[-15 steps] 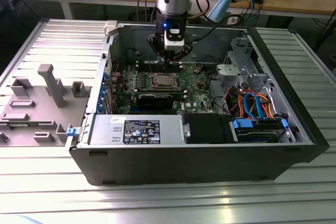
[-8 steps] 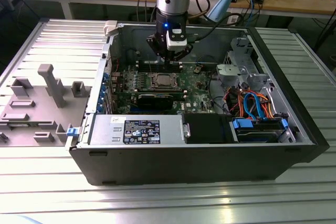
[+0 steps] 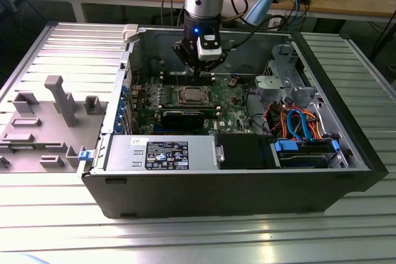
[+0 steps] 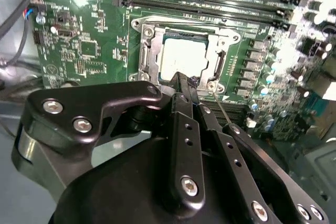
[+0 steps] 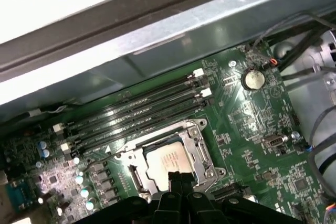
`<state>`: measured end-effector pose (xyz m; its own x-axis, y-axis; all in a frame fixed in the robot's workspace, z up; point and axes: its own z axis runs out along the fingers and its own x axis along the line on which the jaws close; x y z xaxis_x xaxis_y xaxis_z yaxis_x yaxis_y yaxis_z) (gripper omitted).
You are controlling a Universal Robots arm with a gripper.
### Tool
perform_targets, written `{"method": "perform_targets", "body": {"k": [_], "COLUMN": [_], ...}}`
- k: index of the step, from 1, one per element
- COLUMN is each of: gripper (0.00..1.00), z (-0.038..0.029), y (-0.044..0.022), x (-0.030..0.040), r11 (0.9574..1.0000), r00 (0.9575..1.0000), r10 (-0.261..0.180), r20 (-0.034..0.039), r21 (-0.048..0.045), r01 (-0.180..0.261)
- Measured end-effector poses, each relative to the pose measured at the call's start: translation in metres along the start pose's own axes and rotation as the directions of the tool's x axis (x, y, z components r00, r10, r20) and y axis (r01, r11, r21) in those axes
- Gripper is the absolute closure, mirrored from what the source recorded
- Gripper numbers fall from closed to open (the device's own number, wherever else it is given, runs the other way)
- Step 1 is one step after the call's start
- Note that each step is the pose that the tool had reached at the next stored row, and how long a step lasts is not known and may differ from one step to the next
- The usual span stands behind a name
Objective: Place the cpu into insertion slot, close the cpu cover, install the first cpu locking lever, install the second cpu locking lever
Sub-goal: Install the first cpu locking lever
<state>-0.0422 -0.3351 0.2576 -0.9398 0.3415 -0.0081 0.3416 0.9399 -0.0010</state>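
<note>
- Silver-grey and square, the cpu [image 4: 182,59] lies flat in the insertion slot [image 4: 137,23] on the green circuit board [image 4: 79,51]. You can see it just beside the row of long memory slots [image 4: 210,3].
- Your cpu cover [image 4: 151,61] is down. Its silvery frame lies flat around the chip, and the chip's pale face shows through the cut-out centre.
- Your gripper [image 4: 182,77] has its two black fingers pressed together with nothing visible between them. In the second wrist view the tips sit at the edge of the socket frame, at the side nearest the camera. You cannot tell from these views whether they touch the metal.
- A thin wire lever [image 4: 223,111] angles away from the socket corner, just beside the fingers. You cannot tell whether it is latched.
- In the first wrist view the closed fingertips [image 5: 176,178] again meet the near edge of the frame around the cpu [image 5: 167,162]. A round coin battery [image 5: 253,79] sits well apart from them on the board.
- In the exterior view your arm reaches straight down into the open computer case [image 3: 216,183]. The gripper [image 3: 199,72] hangs just above the far side of the socket there.
- That case lies on a slatted metal table [image 3: 185,239]. A grey fixture tray [image 3: 37,128] sits outside it at the exterior view's left.
</note>
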Motion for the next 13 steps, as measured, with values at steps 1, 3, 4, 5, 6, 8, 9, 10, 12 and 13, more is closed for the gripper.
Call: {"method": "perform_targets", "body": {"k": [1,3,4,5,6,8,9,10,12,13], "gripper": [0.89,0.89,0.89,0.89,0.89,0.89,0.89,0.89,0.89,0.89], "z": [0.0002,0.0004,0.0005,0.0006,0.0006,0.0006,0.0005,0.0005,0.0005,0.0005], "y": [0.0000,0.0000,0.0000,0.0001,0.0000,-0.0001,-0.0002,-0.0002,-0.0003,-0.0003], "x": [0.0000,0.0000,0.0000,0.0000,0.0000,0.0001,0.0001,0.0001,0.0001,0.0001], "r11": [0.9999,0.9987,0.9978,0.9963,0.9944,0.9912,0.9910,0.9909,0.9908,0.9908], "r00": [0.9999,0.9987,0.9978,0.9963,0.9943,0.9911,0.9909,0.9909,0.9908,0.9908], "r10": [-0.017,-0.051,-0.067,-0.086,-0.106,-0.133,-0.134,-0.134,-0.135,-0.135], "r20": [0.0003,0.0014,0.0024,0.0043,0.0064,0.0100,0.0103,0.0104,0.0104,0.0104], "r21": [-0.0002,-0.0008,-0.0013,-0.0022,-0.0028,-0.0038,-0.0038,-0.0039,-0.0038,-0.0038], "r01": [0.017,0.051,0.067,0.086,0.106,0.133,0.134,0.134,0.135,0.135]}}
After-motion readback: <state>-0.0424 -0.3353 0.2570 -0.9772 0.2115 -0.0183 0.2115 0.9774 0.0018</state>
